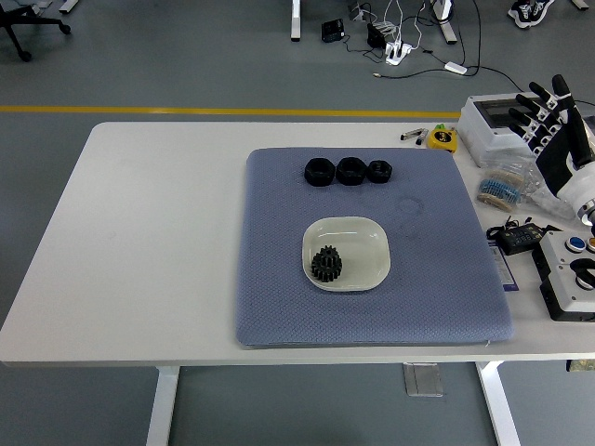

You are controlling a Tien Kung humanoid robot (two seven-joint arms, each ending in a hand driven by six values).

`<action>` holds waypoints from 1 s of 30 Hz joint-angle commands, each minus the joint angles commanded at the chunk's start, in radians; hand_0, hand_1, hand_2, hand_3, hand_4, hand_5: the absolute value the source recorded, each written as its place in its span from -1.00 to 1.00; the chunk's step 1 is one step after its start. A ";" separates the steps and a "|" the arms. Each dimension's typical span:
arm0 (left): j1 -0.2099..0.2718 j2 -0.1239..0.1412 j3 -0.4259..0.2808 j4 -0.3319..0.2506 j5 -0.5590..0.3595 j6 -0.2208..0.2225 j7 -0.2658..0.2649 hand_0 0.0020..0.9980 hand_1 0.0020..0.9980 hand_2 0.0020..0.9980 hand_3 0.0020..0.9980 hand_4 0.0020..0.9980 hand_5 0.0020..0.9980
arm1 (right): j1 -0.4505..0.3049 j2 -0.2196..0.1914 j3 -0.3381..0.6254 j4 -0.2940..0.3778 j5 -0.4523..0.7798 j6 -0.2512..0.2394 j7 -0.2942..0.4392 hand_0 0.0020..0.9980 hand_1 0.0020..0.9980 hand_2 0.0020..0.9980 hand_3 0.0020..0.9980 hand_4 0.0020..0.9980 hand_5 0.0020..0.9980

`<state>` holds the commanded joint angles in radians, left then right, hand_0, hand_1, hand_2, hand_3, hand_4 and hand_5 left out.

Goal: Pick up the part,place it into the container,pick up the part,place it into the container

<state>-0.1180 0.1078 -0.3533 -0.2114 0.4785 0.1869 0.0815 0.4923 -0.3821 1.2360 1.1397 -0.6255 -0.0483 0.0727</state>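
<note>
A white dish [372,266] sits mid-mat on the blue-grey mat [279,297], with a black gear part [327,264] lying in its left half. Near the mat's far edge, three black ring-shaped parts [349,171] stand in a row. My right hand [550,121] is at the picture's right edge, raised over the clutter there, fingers spread and holding nothing. It is far from the parts and the dish. My left arm does not show.
At the table's right end stand a grey box [493,121], a blue brush [496,190], a yellow tape measure [442,138], a black adapter [517,237] and a button box [572,274]. The white table [158,232] is bare on the left.
</note>
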 joint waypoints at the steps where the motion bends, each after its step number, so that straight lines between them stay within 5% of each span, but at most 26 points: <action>1: 0.000 0.000 -0.001 0.000 0.001 0.000 0.000 0.52 0.57 0.61 0.45 0.51 0.40 | -0.015 0.002 0.012 0.006 -0.011 0.004 -0.006 0.96 0.78 0.80 0.86 1.00 0.79; 14: 0.001 0.000 -0.011 0.000 0.021 -0.005 0.003 0.51 0.57 0.61 0.45 0.51 0.40 | -0.185 0.076 0.182 0.094 -0.147 0.034 -0.045 0.96 0.77 0.79 0.85 1.00 0.84; 30: -0.004 -0.002 -0.002 0.000 0.014 -0.005 -0.001 0.51 0.56 0.61 0.44 0.50 0.41 | -0.214 0.099 0.242 0.112 -0.193 0.068 -0.045 0.94 0.76 0.77 0.83 1.00 0.87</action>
<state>-0.1221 0.1060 -0.3556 -0.2114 0.4923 0.1820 0.0801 0.2781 -0.2829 1.4784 1.2521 -0.8190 0.0199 0.0277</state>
